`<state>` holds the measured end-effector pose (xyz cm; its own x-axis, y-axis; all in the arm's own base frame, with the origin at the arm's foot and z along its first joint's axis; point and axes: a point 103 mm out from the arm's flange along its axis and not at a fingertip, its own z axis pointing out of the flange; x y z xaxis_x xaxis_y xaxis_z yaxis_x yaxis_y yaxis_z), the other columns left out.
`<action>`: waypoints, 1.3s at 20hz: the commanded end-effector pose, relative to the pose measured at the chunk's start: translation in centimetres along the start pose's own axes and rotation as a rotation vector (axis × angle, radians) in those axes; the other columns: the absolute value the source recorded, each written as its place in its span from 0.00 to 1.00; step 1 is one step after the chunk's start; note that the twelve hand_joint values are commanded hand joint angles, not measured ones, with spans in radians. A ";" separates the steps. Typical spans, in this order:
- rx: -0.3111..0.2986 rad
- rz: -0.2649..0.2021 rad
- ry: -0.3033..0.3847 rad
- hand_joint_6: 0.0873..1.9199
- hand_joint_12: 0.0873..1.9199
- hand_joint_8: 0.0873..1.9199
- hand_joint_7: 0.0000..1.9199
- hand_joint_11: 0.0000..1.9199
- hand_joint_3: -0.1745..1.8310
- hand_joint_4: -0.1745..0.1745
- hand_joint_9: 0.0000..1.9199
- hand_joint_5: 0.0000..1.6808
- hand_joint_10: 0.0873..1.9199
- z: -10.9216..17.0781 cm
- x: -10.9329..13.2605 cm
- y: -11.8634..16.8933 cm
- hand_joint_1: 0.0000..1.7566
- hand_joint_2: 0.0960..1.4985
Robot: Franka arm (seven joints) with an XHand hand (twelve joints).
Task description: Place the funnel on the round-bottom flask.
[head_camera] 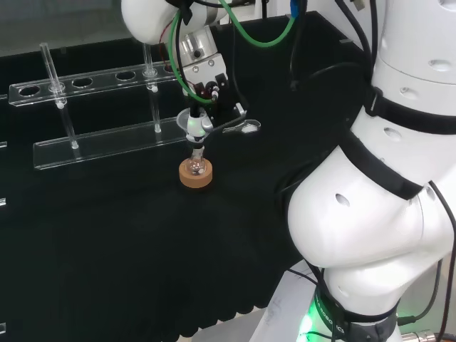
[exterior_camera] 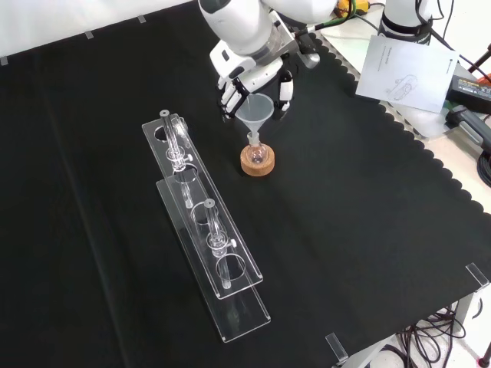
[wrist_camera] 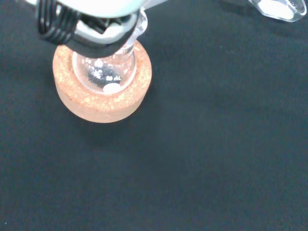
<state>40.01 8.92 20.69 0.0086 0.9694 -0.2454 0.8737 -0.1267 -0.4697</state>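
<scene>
The hand (exterior_camera: pixel 257 77) pinches the funnel (exterior_camera: pixel 254 113) (stem in the round-bottom flask (exterior_camera: pixel 257 156), on its cork ring (exterior_camera: pixel 257 164)) just below its fingers.

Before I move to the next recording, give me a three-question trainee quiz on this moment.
1. True or false: the round-bottom flask sits in a cork ring stand.
2. Multiple choice: in the front view, the funnel is A) lying on the cloth, B) upright with its stem at the flask's neck, C) standing in the clear rack.
3. Short answer: in the front view, on which side of the flask is the clear rack?

Key
1. True.
2. B; the robot hand is at the funnel's bowl.
3. The left.
</scene>
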 end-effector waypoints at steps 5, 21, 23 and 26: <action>0.021 -0.005 -0.017 0.33 0.63 0.36 0.36 0.31 0.34 0.36 0.50 0.39 0.25 0.3 0.6 0.5 0.39 0.51; 0.035 -0.007 -0.046 0.31 0.65 0.37 0.18 0.25 0.33 0.33 0.33 0.29 0.29 0.3 1.5 0.6 0.38 0.50; 0.056 -0.004 -0.040 0.30 0.66 0.37 0.17 0.24 0.33 0.33 0.33 0.28 0.30 0.5 1.4 0.7 0.38 0.50; 0.060 -0.006 -0.041 0.26 0.67 0.36 0.13 0.22 0.33 0.33 0.30 0.25 0.31 0.6 1.3 0.7 0.38 0.49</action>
<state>40.38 10.06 19.63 -0.0163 0.9606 -0.2774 0.8474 -0.1340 -0.5138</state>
